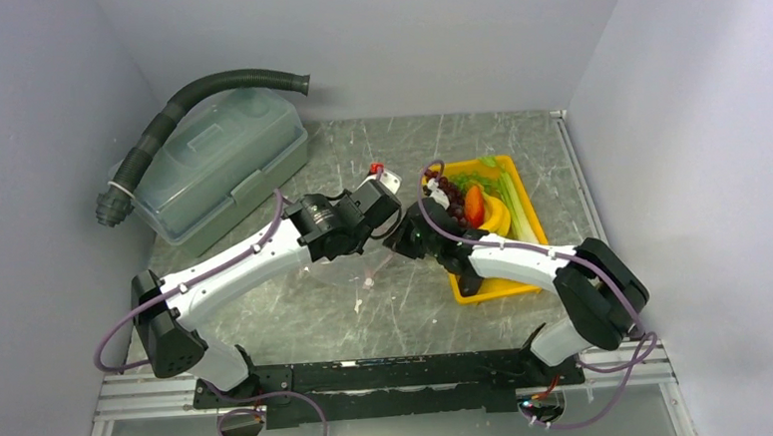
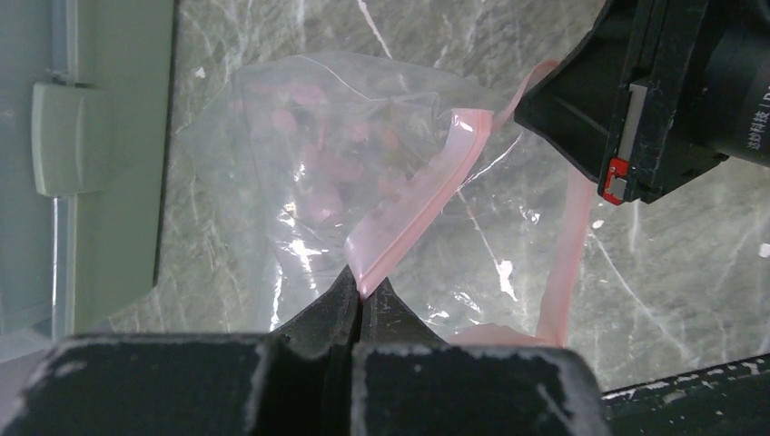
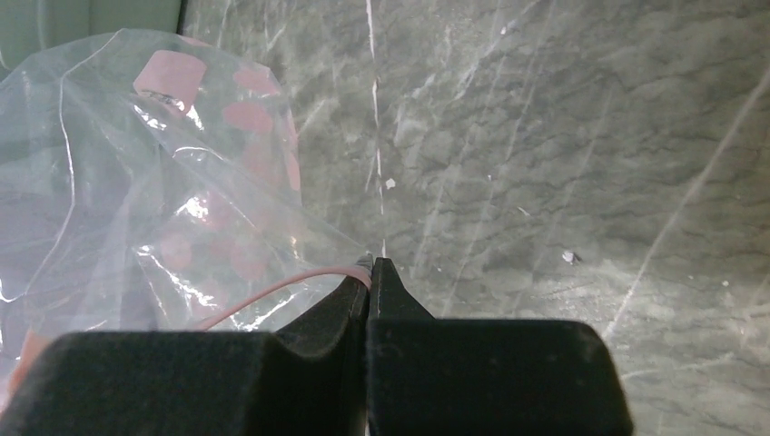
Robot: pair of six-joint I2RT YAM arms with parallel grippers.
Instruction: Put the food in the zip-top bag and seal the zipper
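The clear zip-top bag (image 1: 337,273) sags between my two grippers in the middle of the table. In the left wrist view my left gripper (image 2: 363,289) is shut on the pink zipper (image 2: 427,195) at the bag's (image 2: 318,154) mouth. My right gripper (image 3: 370,265) is shut on a thin stretch of the same zipper (image 3: 272,292), with the bag (image 3: 136,182) to its left. From above, the left gripper (image 1: 372,241) and right gripper (image 1: 396,239) nearly touch. The food lies in the yellow tray (image 1: 496,290): grapes (image 1: 448,190), pepper (image 1: 474,205), bananas (image 1: 498,218), celery (image 1: 522,211).
A large translucent lidded tub (image 1: 225,166) stands at the back left with a dark corrugated hose (image 1: 187,104) draped over it. Grey walls close in the table on three sides. The right arm's forearm crosses the near end of the tray.
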